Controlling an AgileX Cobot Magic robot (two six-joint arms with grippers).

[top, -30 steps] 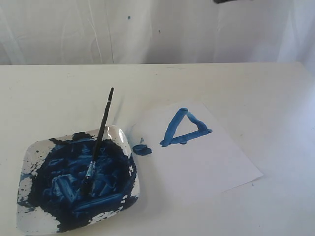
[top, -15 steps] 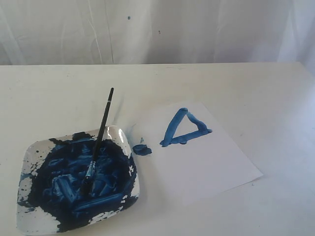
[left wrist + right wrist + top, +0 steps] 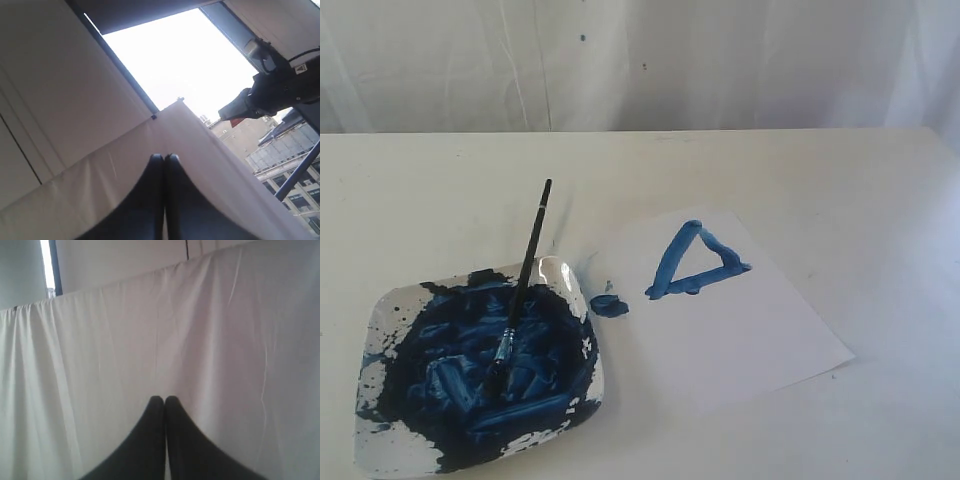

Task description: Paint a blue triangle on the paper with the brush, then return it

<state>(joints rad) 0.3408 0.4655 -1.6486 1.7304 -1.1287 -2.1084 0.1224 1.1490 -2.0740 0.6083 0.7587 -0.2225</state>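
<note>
The blue triangle (image 3: 693, 262) is painted in thick strokes on the white paper (image 3: 740, 320), which lies right of centre on the table. The brush (image 3: 523, 280) rests with its dark tip in the paint-smeared square plate (image 3: 570, 275) and its black handle leaning over the plate's far rim. No gripper shows in the exterior view. My left gripper (image 3: 165, 157) is shut with nothing between its fingers, pointing up at a white curtain and a window. My right gripper (image 3: 164, 399) is likewise shut and empty, facing the white curtain.
A small round blue paint blob (image 3: 609, 304) sits at the paper's left edge beside the plate. A white curtain (image 3: 640, 60) hangs behind the table. In the left wrist view my dark right arm shows in front of a window, with buildings beyond.
A dark piece of an arm at the top edge of the exterior view one second ago has gone out of sight. The brush, plate and paper have not moved.
</note>
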